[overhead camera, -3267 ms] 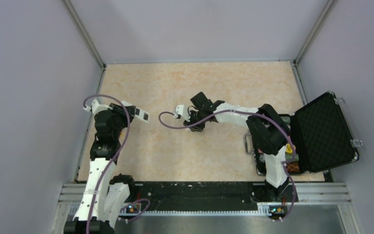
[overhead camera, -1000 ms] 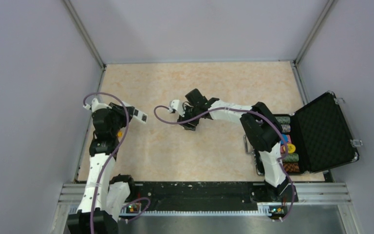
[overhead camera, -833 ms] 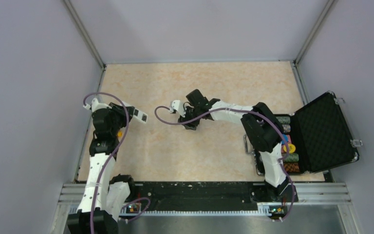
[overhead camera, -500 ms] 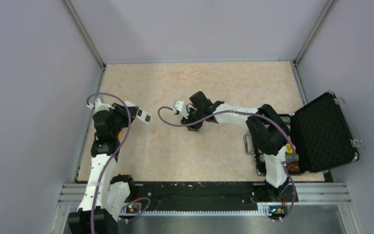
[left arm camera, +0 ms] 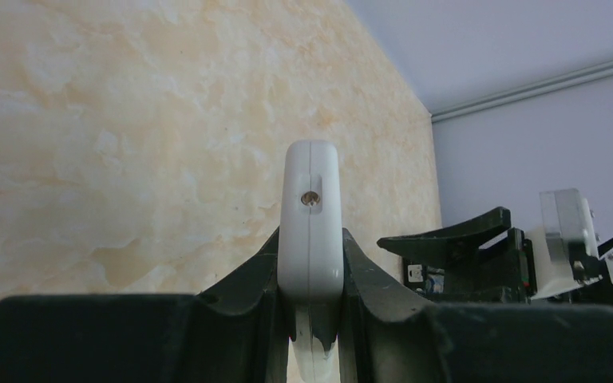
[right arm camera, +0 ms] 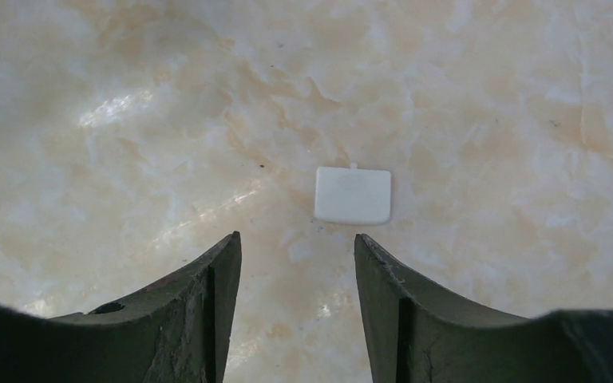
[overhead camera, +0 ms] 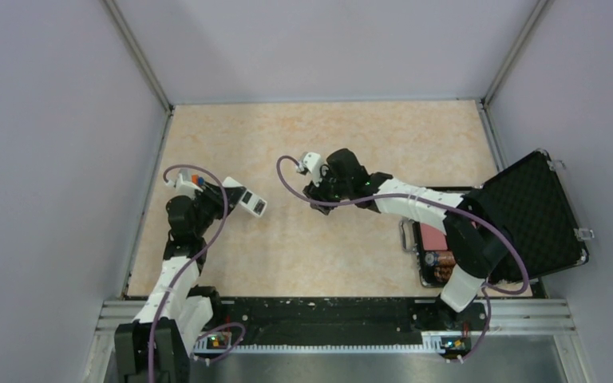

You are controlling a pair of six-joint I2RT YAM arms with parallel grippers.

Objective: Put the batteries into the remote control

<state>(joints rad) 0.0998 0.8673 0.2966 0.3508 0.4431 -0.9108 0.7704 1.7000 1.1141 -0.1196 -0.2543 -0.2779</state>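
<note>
Left hand [left arm camera: 311,243]: dark matte fingers clamped on the remote control [left arm camera: 311,199], a smooth white bar with rounded corners. Only the wrist view shows the small round stud in its end.
Right hand [right arm camera: 295,247]: fingers parted, empty, above a flat white plastic lid [right arm camera: 352,195] on the glossy marbled counter [right arm camera: 487,96].
Foam-lined case [overhead camera: 527,215]: open, in the top view and partly in the left wrist view.

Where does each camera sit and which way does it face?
Top external: overhead behind the bases, looking down on the table; left arm, right arm show.
Left wrist: looks along the left gripper, shut on the remote control.
Right wrist: faces down past the open right gripper at a white cover.
Shared: top and left wrist both show the remote control.
</note>
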